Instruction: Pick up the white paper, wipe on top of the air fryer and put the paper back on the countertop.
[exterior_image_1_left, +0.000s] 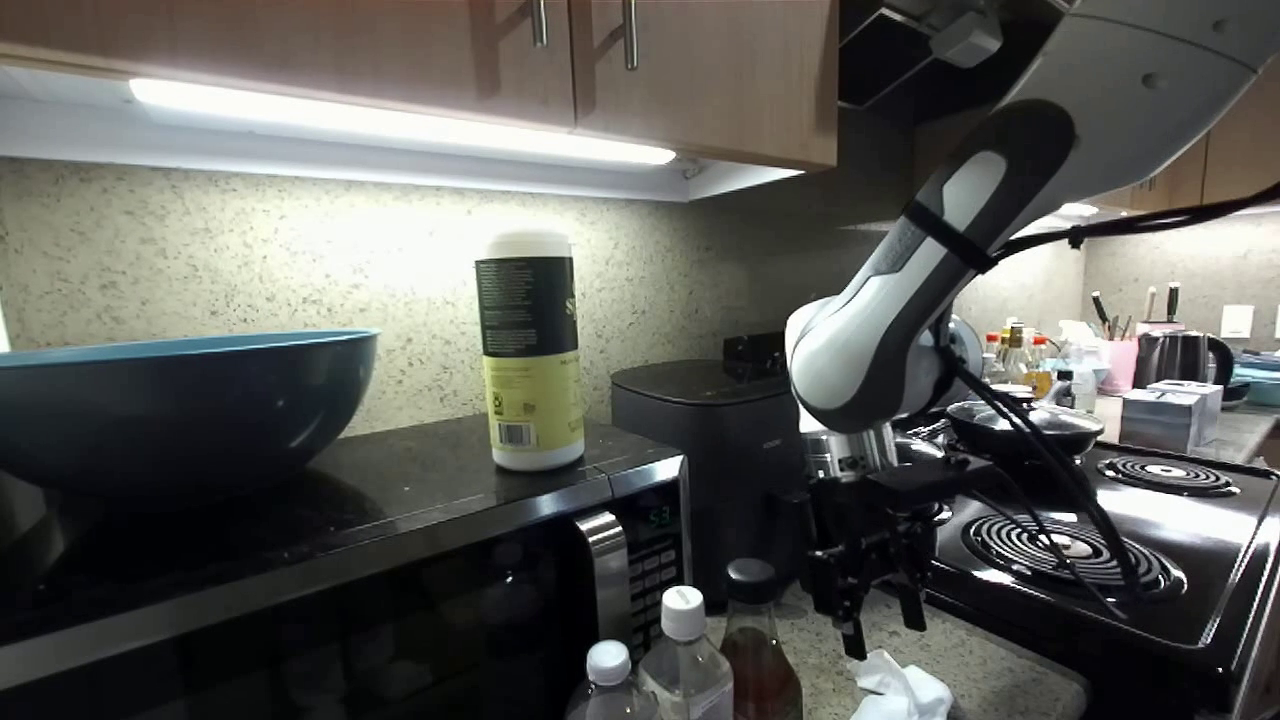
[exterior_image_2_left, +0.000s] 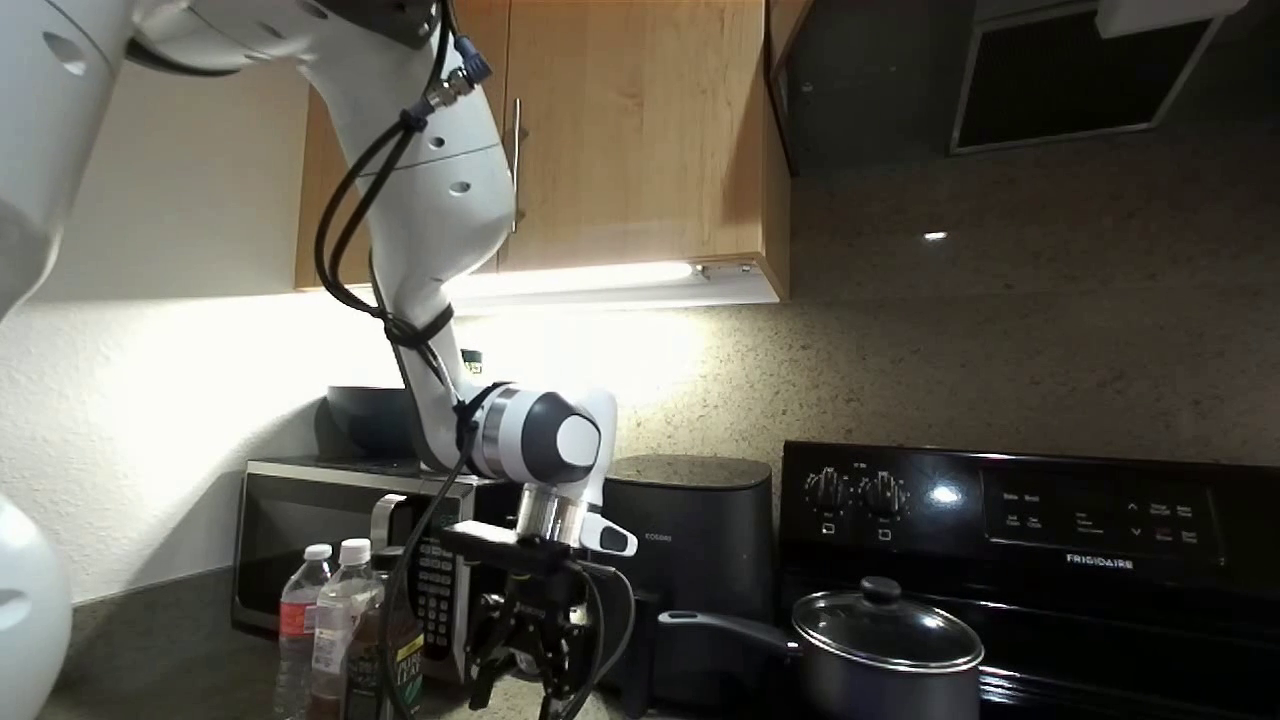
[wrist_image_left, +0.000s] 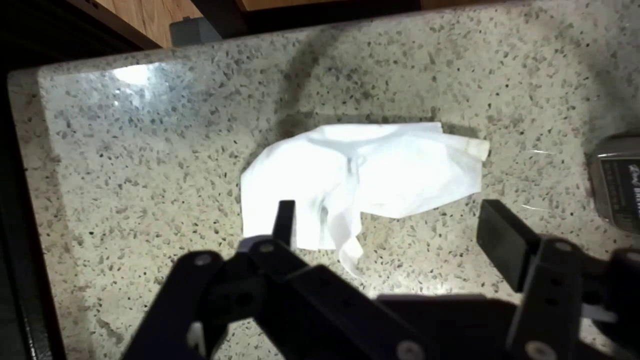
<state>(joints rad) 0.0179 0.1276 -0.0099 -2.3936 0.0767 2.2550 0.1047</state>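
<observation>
Paper (wrist_image_left: 380, 180) lies crumpled on the surface (wrist_image_left: 150, 210); above it, you hold the fingers (wrist_image_left: 506, 245) spread apart, presumably to straddle it.

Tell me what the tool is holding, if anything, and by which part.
Nothing is held: the tool is open, its jaws apart with nothing clamped between them, and the white paper lies on the countertop.

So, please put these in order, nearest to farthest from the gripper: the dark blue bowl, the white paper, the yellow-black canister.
From the gripper, in an exterior view:
1. white paper: just below it, on the countertop
2. yellow-black canister: left in the picture, on the microwave
3. dark blue bowl: farther left, also on the microwave
</observation>
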